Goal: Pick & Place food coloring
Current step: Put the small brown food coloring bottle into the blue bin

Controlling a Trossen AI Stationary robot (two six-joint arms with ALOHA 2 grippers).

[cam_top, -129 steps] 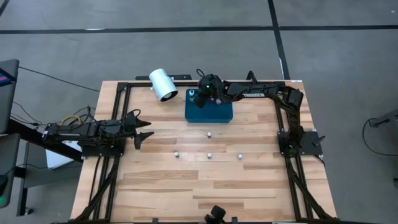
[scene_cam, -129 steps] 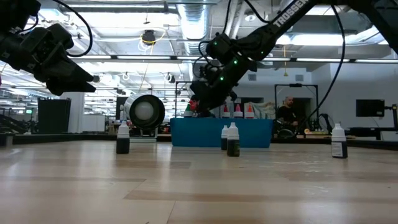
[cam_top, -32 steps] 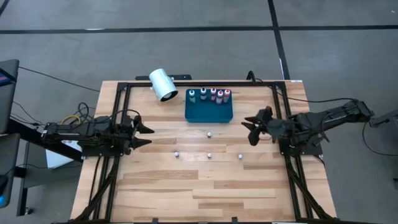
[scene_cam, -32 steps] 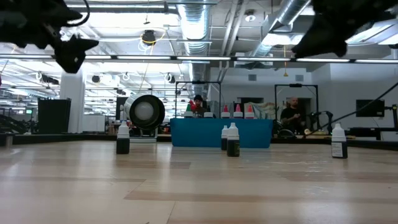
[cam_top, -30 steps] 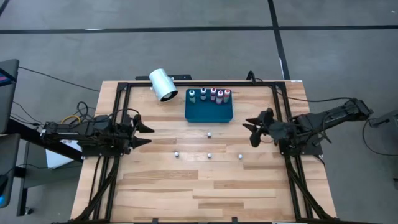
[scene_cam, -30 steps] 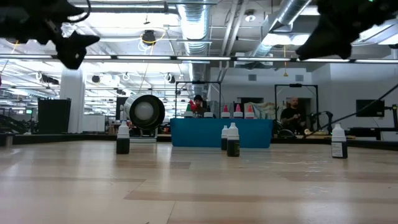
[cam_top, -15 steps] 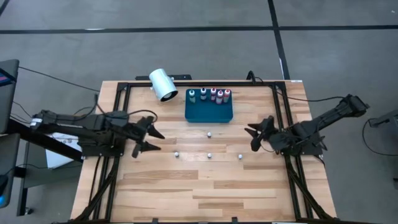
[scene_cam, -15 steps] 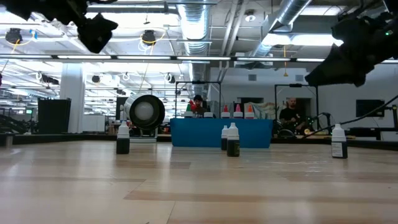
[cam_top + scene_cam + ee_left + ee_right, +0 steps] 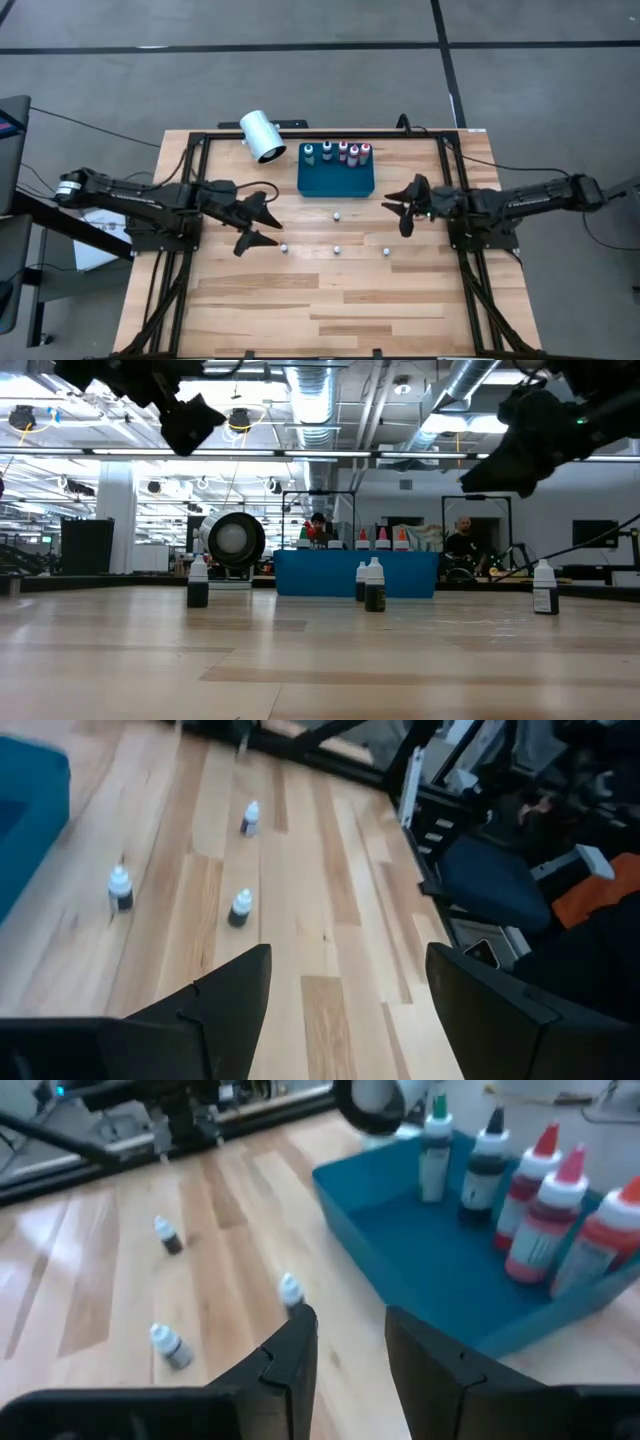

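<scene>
The food coloring bottles [image 9: 338,152], one green-topped, one black-topped and three red-topped [image 9: 533,1175], stand upright in a row along the far side of the blue tray [image 9: 336,178]. My left gripper [image 9: 262,220] hangs open above the table, left of the small loose bottles, and touches nothing; its wrist view [image 9: 345,980] looks over three of them. My right gripper [image 9: 398,208] is open too, raised above the table right of the tray's near corner; its wrist view [image 9: 350,1335] faces the tray [image 9: 430,1260].
Several small white-capped dark bottles stand on the wood near of the tray: [image 9: 338,214], [image 9: 285,247], [image 9: 337,250], [image 9: 386,251]. A big white cylinder [image 9: 262,136] lies at the far edge, left of the tray. A black frame [image 9: 196,180] runs around the table.
My left gripper has reached toward the table's right, from the left frame rail out over the wood near the loose bottles, staying open. My right gripper has risen somewhat and stayed open. No bottle has moved.
</scene>
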